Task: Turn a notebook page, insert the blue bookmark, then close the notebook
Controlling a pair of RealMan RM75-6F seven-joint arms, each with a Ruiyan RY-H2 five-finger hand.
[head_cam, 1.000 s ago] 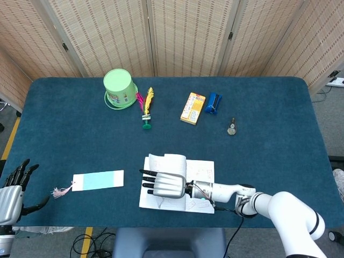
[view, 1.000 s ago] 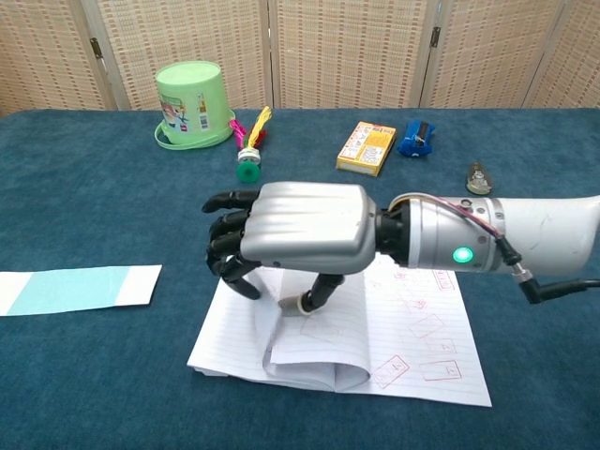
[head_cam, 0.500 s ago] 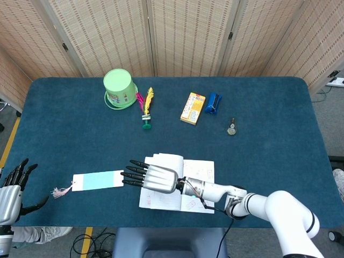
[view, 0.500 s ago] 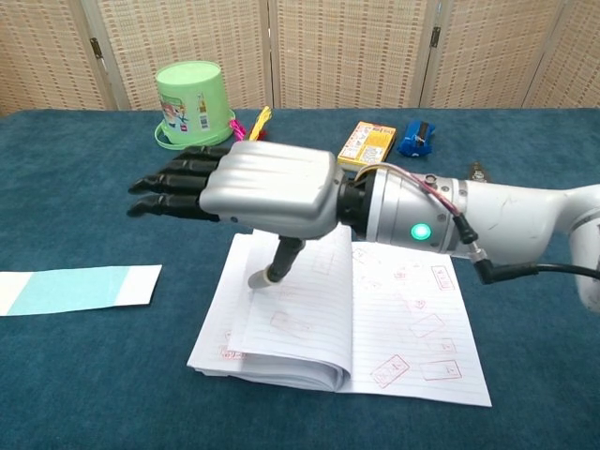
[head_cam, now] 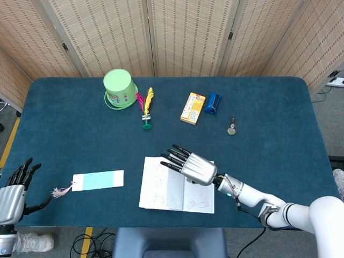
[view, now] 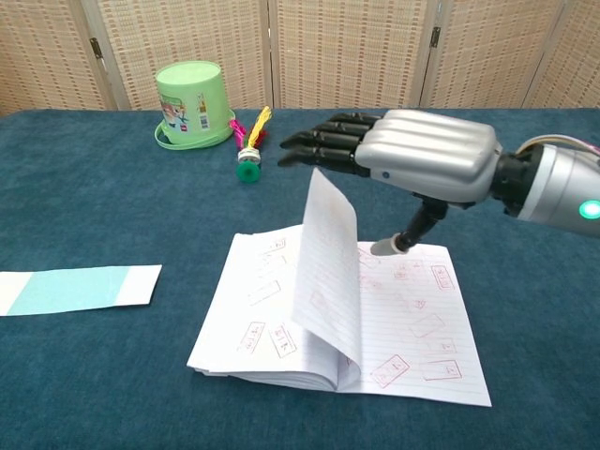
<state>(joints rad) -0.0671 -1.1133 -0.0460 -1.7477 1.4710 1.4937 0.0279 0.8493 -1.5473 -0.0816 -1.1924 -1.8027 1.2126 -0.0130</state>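
Note:
The notebook (head_cam: 177, 192) (view: 412, 328) lies open near the table's front edge, with red stamps on its lined pages. One page (view: 330, 267) stands nearly upright along the spine. My right hand (head_cam: 192, 166) (view: 417, 155) hovers over the right page, fingers stretched out toward the left above the standing page's top edge and thumb pointing down; it holds nothing. The blue bookmark (head_cam: 98, 180) (view: 80, 289), with a pink tassel, lies flat to the left of the notebook. My left hand (head_cam: 13, 194) stays at the front left corner, fingers apart and empty.
At the back stand an upturned green cup (head_cam: 119, 88) (view: 194, 105), a feathered shuttlecock (head_cam: 147, 109) (view: 249, 150), a yellow box (head_cam: 193, 107) (view: 366, 148), a blue packet (head_cam: 214, 103) (view: 417, 138) and a small metal object (head_cam: 231, 128). Folding screens close off the rear.
My right hand has swung from over the left page back to the right and risen. The page it pressed leftward now stands up at the spine.

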